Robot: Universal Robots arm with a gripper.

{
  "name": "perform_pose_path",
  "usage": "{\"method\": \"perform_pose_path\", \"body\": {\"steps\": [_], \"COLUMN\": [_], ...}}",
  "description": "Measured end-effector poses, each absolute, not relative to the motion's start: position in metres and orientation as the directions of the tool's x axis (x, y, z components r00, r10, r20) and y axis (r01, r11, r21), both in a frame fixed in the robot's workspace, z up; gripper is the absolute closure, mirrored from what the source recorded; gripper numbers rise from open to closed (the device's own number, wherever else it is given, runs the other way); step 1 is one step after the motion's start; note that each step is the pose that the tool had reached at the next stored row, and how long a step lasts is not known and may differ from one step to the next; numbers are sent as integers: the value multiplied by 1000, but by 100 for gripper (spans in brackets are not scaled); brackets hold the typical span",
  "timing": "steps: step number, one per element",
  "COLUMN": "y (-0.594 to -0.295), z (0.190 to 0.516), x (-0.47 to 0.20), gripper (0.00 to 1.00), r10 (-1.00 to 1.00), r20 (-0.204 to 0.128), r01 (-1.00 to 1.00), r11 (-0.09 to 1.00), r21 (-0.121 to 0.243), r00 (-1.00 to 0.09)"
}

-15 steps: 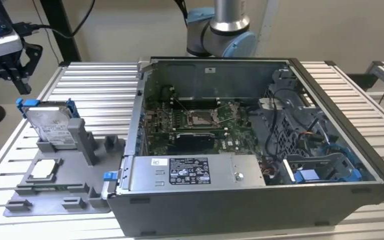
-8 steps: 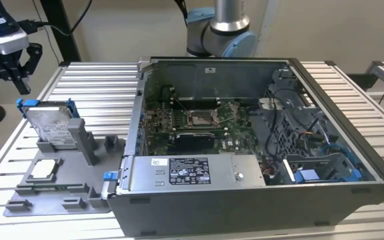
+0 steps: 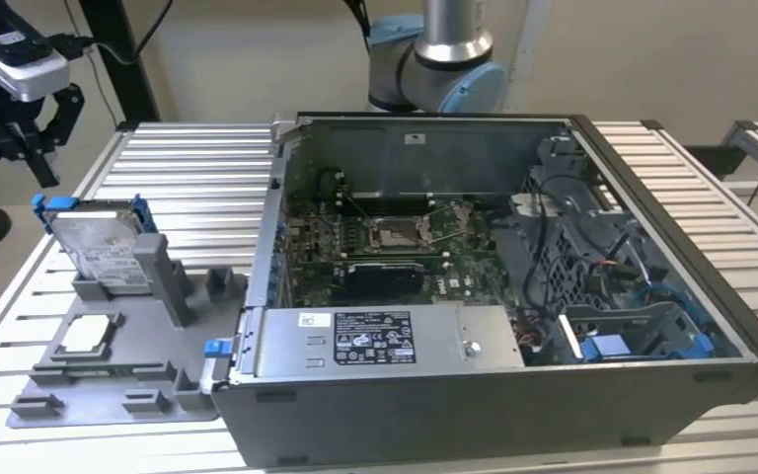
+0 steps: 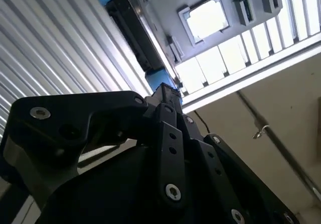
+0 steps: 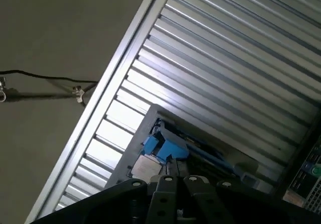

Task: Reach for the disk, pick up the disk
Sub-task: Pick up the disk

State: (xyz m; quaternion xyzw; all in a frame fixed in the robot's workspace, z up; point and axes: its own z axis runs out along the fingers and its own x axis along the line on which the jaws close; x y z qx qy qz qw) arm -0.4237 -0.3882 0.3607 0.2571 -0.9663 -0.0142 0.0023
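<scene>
Table (image 3: 194,168): slatted metal top; the computer case stands on it near the middle.
Computer case (image 3: 485,415): dark grey tower lying on its side with the side panel off, its inside open upward.
Arm (image 3: 438,59): a silver and blue joint rises behind the computer case's far wall.
Fixture tray (image 3: 103,385): flat grey plate with upright posts and slots, lying on the table just beside the computer case, on the exterior view's left of it.
Power supply box (image 3: 393,341): long grey metal box with a black-and-white label, inside the computer case along its near wall.
Gripper (image 3: 37,168): black, well off the computer case on the exterior view's left and higher than its rim. It hangs over the disk without touching it and carries nothing. It is closed.
Disk (image 3: 96,247): silver drive with a white label and blue bracket, standing tilted on edge in a slot of the fixture tray, on the side away from the computer case. In the first wrist view its blue bracket (image 5: 163,148) lies just past the gripper's tip.
Chip (image 3: 90,336): small square silver piece lying flat on the fixture tray, apart from the computer case.
</scene>
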Motion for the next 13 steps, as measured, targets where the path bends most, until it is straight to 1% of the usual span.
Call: {"method": "perform_pose_path", "body": {"steps": [9, 13], "y": [-388, -388], "z": [361, 361], "x": [-424, -424], "gripper": [100, 100], "r10": [-632, -700], "r20": [-5, -4], "r01": [-631, -700], "r11": [775, 714], "r21": [23, 20], "r00": [-775, -714]}}
